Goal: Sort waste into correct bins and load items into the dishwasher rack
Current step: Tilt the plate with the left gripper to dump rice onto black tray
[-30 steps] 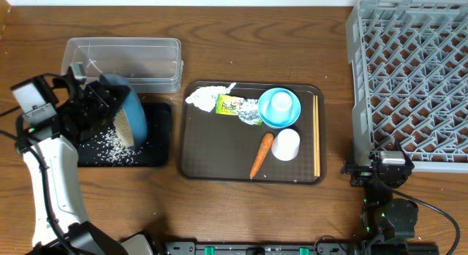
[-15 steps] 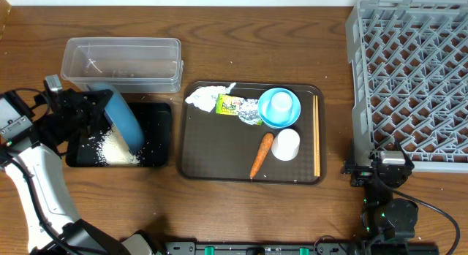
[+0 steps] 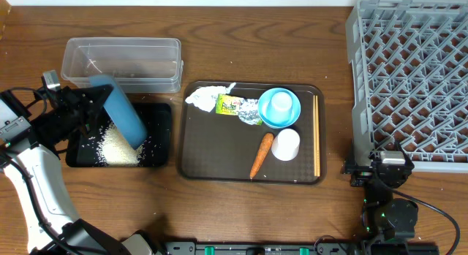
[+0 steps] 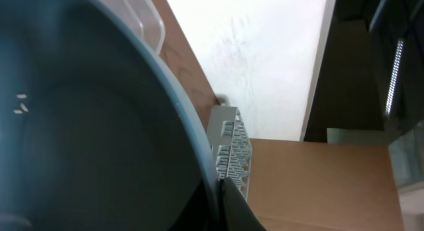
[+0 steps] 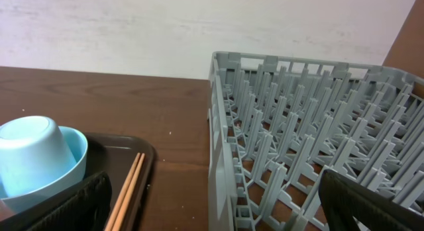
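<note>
Gripping one light-blue bowl (image 3: 123, 118) by its rim, the left gripper (image 3: 91, 110) is clenched. The bowl stands on edge over the black tray (image 3: 161, 134), its profile running far-left to near-right and its mouth facing one rice heap (image 3: 117, 147). The right gripper (image 3: 385, 169) has its jaws spread.

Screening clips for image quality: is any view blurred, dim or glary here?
Overhead: sharp, evenly lit, no glare. Left wrist: light-blue bowl fills it, soft and dim against a bright wall. Right wrist: dishwasher rack crisp, near claw fingers blurred.
</note>
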Available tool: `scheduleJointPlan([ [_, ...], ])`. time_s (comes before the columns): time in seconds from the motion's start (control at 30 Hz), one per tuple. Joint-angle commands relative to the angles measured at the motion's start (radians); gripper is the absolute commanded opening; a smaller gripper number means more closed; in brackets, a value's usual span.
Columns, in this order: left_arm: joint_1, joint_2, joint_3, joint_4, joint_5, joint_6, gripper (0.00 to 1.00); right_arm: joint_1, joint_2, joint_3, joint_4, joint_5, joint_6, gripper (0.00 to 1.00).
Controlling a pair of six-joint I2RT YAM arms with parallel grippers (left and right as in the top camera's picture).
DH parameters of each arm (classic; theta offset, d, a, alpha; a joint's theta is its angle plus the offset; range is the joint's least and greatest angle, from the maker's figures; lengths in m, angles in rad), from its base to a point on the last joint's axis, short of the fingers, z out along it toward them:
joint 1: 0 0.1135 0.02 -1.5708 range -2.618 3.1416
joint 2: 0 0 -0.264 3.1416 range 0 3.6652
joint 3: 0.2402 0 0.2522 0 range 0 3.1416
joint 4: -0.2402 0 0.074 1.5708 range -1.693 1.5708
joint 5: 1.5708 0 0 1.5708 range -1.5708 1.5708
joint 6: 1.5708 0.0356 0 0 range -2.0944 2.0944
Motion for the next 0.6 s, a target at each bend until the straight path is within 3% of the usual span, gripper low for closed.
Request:
scheduleJointPlan([
  [0.0, 0.011, -0.007, 0.003, 0.01, -0.006, 0.022, 0.06, -0.006, 0.0, -0.002, -0.004, -0.003, -0.009, 0.99],
  [0.27, 0.017, -0.003, 0.003, -0.034, 0.042, 0.028, 0.06, -0.006, 0.0, -0.002, -0.004, -0.003, -0.009, 0.99],
  [0.37, 0.02, -0.002, 0.003, -0.021, -0.055, 0.071, 0.06, -0.006, 0.0, -0.002, -0.004, -0.003, -0.009, 0.99],
  [0.43, 0.026, 0.0, 0.003, -0.046, -0.006, 0.029, 0.06, -0.006, 0.0, -0.002, -0.004, -0.003, -0.009, 0.99],
  [0.57, 0.026, 0.0, 0.003, -0.027, 0.045, 0.081, 0.06, -0.006, 0.0, -0.002, -0.004, -0.003, -0.009, 0.99],
])
